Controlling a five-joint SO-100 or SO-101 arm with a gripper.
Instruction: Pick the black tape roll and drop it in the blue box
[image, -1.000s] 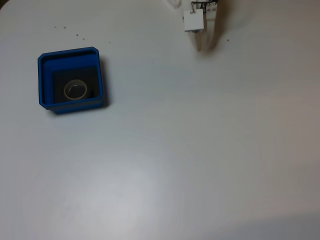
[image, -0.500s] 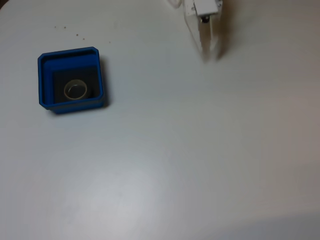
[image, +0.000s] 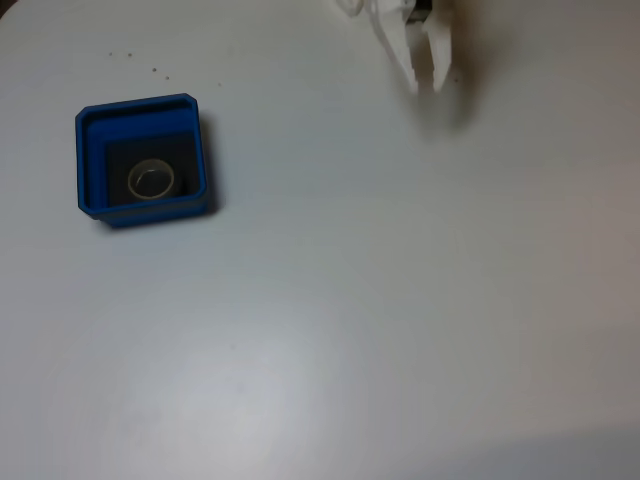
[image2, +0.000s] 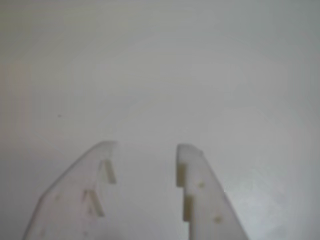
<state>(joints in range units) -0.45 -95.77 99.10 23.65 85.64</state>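
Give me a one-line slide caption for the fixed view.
Black tape roll lies inside the blue box; open white gripper hangs empty near the table's far edge.

A plain white table (image: 380, 300) carries everything, its matte surface running to every edge of the fixed view and showing again as bare white in the wrist view. The blue box (image: 92, 160) sits directly on it at the left of the frame, a little above mid-height, its sides slightly askew to the frame edges. A few tiny dark specks (image: 154, 70) dot the tabletop at upper left, above the box. A soft shadow darkens the table near the upper right.
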